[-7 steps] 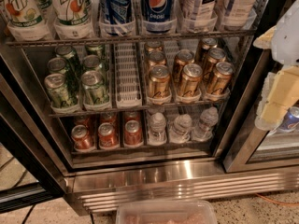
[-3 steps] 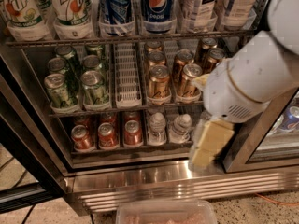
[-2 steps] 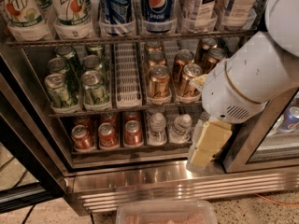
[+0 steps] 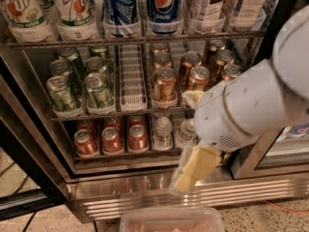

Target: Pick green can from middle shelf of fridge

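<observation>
Several green cans stand in two lanes at the left of the middle shelf (image 4: pixel 87 114); the front two are one green can (image 4: pixel 61 94) and a second green can (image 4: pixel 99 90). An empty white lane track (image 4: pixel 133 79) lies between them and the gold-brown cans (image 4: pixel 165 84). My gripper (image 4: pixel 192 169) hangs from the white arm (image 4: pixel 251 105) in front of the fridge's lower right, below the gold-brown cans and well right of the green cans. It points down and to the left. It holds nothing that I can see.
Tall 7UP and Pepsi bottles (image 4: pixel 164 6) fill the top rack. Red cans (image 4: pixel 111 140) and clear bottles sit on the bottom rack. The steel base grille (image 4: pixel 145 195) runs below. The dark door frame (image 4: pixel 21 149) stands at the left. A pale tray (image 4: pixel 169 220) lies at the bottom edge.
The arm came in from the right and now covers the right end of the middle and bottom racks. The gripper has moved slightly left. The cans have not moved.
</observation>
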Action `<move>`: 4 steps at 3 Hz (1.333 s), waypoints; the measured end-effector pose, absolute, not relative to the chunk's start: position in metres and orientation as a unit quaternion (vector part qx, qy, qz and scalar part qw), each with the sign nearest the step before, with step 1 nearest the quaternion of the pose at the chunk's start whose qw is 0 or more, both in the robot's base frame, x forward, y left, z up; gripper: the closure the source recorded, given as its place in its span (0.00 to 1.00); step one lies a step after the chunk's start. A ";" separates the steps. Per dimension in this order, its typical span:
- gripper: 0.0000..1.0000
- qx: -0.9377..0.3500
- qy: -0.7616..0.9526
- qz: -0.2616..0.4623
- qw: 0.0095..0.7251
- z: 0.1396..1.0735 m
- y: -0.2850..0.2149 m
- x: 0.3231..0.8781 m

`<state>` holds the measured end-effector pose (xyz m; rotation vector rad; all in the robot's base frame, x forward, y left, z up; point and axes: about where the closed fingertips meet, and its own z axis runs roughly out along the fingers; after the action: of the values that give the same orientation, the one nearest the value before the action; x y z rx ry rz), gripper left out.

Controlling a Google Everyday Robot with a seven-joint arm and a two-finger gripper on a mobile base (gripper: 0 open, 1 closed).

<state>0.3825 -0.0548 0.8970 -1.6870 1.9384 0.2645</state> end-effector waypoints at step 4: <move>0.00 -0.569 0.668 0.143 0.458 0.913 0.037 0.381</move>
<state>0.3808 0.0368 0.9132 -1.4023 1.6457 0.3513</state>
